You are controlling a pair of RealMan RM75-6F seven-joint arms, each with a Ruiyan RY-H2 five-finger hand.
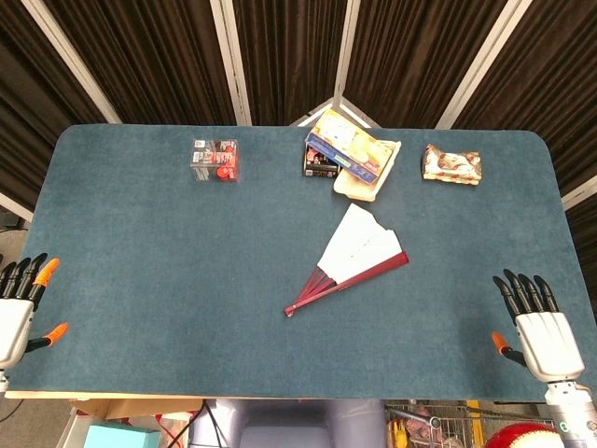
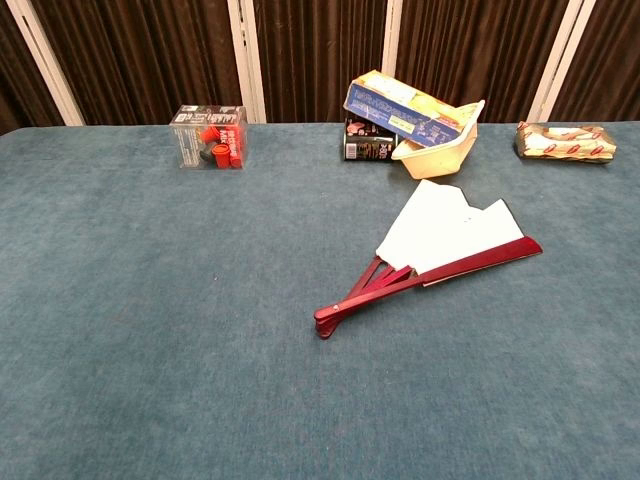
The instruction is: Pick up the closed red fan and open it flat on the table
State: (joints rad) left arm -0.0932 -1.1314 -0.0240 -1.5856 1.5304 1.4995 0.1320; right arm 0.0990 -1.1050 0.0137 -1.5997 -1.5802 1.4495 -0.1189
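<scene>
No lettering legible — blue box print perhaps too small.

Red-ribbed folding fan with white paper leaf: 1
Clear plastic box with red contents: 1
Blue and yellow cardboard box: 1
Cream plastic tray: 1
Small dark box: 1
Brown patterned packet: 1
Robot hands: 2, left hand, right hand

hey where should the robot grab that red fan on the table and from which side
Probably the red handle end near the pivot of the red fan: the ribs bunch into one narrow stem there. Come from above with the right hand, which looks closer; the white leaf lies flat.
</scene>
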